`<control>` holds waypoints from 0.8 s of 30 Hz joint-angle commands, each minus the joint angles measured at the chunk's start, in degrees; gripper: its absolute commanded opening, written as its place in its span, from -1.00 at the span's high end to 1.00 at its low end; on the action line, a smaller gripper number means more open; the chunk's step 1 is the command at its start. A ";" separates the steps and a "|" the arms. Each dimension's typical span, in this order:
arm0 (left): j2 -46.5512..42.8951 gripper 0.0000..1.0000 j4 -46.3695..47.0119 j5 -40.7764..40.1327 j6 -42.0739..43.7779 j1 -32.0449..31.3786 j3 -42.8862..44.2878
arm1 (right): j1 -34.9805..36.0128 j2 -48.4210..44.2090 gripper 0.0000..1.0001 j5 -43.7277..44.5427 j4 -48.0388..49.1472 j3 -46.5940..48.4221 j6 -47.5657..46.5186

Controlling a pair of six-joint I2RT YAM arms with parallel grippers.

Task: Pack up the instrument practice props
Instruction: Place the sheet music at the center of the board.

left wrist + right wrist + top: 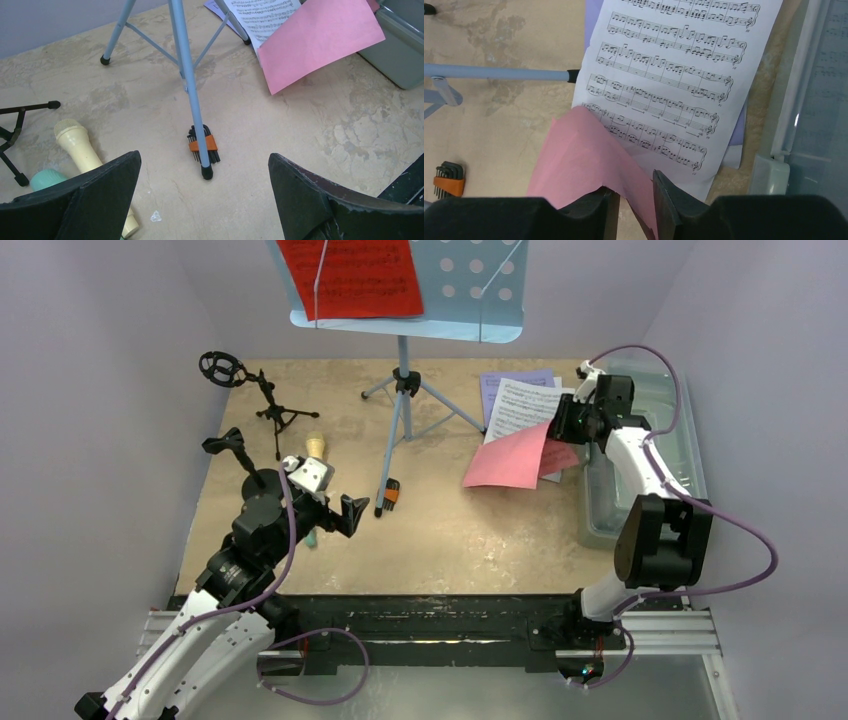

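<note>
**Right gripper** [634, 187]: jaws narrowly apart, with the corner of the pink page [579, 160] passing between them. Grip looks loose. It sits at the table's right edge, just beside the tub [598, 520].

**Left gripper** [204, 160]: wide, holding nothing, near the left edge above the yellow mic [80, 145] and mint mic [47, 179].

**Hazards**
- The pink page may slip out short of the tub and land on the table or hang over the rim.
- It may buckle against the wall.
- It may drag the white page [664, 75] lying under it.

**Tub:** faint staves show through the wall, possibly one page. Anything else inside cannot be told.

**Unpacked**
- Purple page [515, 380], far right.
- Stand [403, 390] at the far edge, red page [350, 275] on its tray.
- Mic tripods [270, 410], far left.
</note>
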 commanded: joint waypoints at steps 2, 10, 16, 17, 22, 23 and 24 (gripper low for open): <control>-0.09 -1.00 2.54 0.66 0.71 0.28 -0.33 | -0.37 2.31 0.65 -1.74 -0.59 3.78 -3.57; -0.08 -1.00 2.49 0.58 0.72 0.27 -0.29 | -1.51 2.56 1.00 -14.37 -4.45 6.19 6.75; 0.18 -1.00 2.50 0.58 0.78 0.28 -0.33 | -6.29 -0.38 1.00 -16.01 -5.92 8.89 17.62; 0.19 -1.00 2.50 0.58 0.74 0.34 -0.31 | -6.67 -0.41 1.00 -14.83 -6.36 9.25 19.75; 0.27 -1.00 2.39 0.49 0.70 0.34 -0.31 | -7.31 -0.53 1.00 -12.02 -6.92 9.32 28.54; 0.23 -1.00 2.40 0.49 0.67 0.32 -0.32 | -7.30 -0.80 1.00 -11.71 -7.04 9.41 29.18; 0.27 -1.00 2.41 0.49 0.70 0.34 -0.32 | -7.42 -1.13 1.00 -11.67 -7.06 9.36 29.87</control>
